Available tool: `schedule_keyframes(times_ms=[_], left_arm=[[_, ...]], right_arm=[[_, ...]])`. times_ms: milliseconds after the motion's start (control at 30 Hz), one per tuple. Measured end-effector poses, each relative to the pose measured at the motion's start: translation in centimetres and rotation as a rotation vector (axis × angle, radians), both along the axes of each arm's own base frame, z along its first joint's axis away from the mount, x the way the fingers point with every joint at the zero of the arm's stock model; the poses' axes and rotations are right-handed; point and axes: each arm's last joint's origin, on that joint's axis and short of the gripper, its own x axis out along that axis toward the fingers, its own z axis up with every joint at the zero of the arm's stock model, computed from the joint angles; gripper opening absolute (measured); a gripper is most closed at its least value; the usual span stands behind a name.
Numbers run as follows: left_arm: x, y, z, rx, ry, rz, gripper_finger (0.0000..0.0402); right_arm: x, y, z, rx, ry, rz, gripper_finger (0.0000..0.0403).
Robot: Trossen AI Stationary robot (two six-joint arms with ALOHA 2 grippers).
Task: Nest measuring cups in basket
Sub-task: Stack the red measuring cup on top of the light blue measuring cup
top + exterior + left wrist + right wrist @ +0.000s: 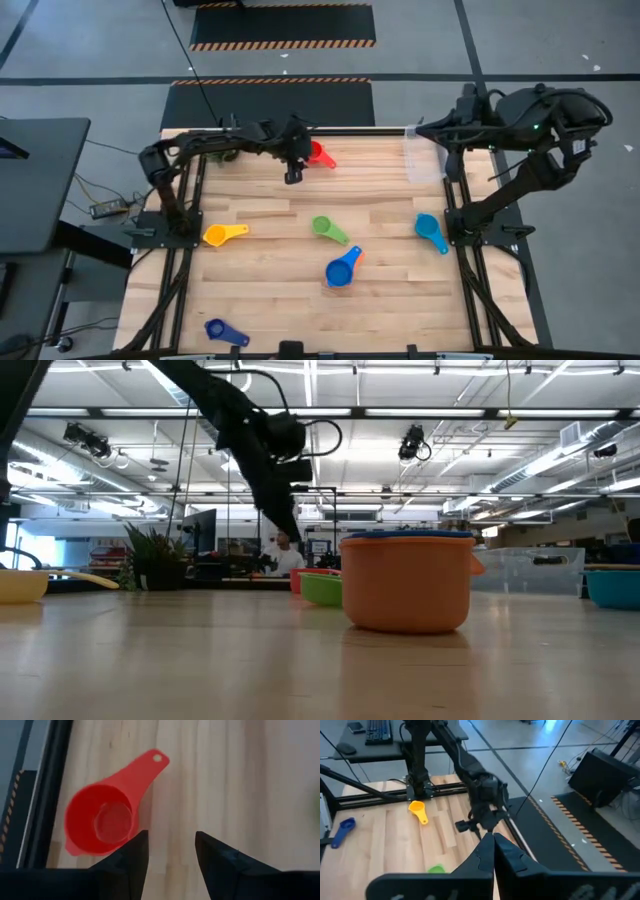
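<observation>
The left gripper (293,172), a pair of dark wedge-shaped fingers, is hovering with its fingers spread apart and empty above the small red plastic measuring cup (318,153), at the far edge of the pale wooden plank table (270,290). In the left wrist view, the red cup (102,817) is lying just beside one dark fingertip (137,852), not between the two; its round bowl is facing up and its short flat handle, with a small hole at the tip, is pointing away.

This looks like the reach toward a first cup. The next move would call for shifting sideways so the fingers straddle the bowl's rim or the handle, then lowering and closing.

The clear, see-through rectangular plastic basket (422,152) is sitting far off to the gripper's right, near the table's far right corner, and appears empty. The other smooth, glossy scoops are lying scattered nearer the front: a yellow one (224,234), a green one (328,229), a light blue one (431,232), a dark blue one (226,331), and a blue cup sitting in an orange one (342,269).

The right gripper (493,842) is waiting above the basket, its fingers pressed together, holding nothing.
</observation>
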Motion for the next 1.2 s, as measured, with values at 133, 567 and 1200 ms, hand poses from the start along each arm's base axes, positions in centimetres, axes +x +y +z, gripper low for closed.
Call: schedule_keyframes(times_ms=[133, 567, 1200], left_arm=[[0.7, 0.5, -1.2, 0.031, 0.002, -0.012, 0.0169], [3.5, 3.9, -2.5, 0.030, 0.156, 0.034, 0.0169], [4.5, 5.1, -6.0, -0.026, 0.311, -0.028, 0.0091]], right_arm=[[-0.1, 0.0, -0.1, -0.009, 0.011, -0.003, 0.0003], [0.1, 0.0, -0.4, -0.015, 0.044, 0.000, 0.0003], [0.1, 0.0, -0.4, -0.016, 0.049, 0.000, 0.0003]])
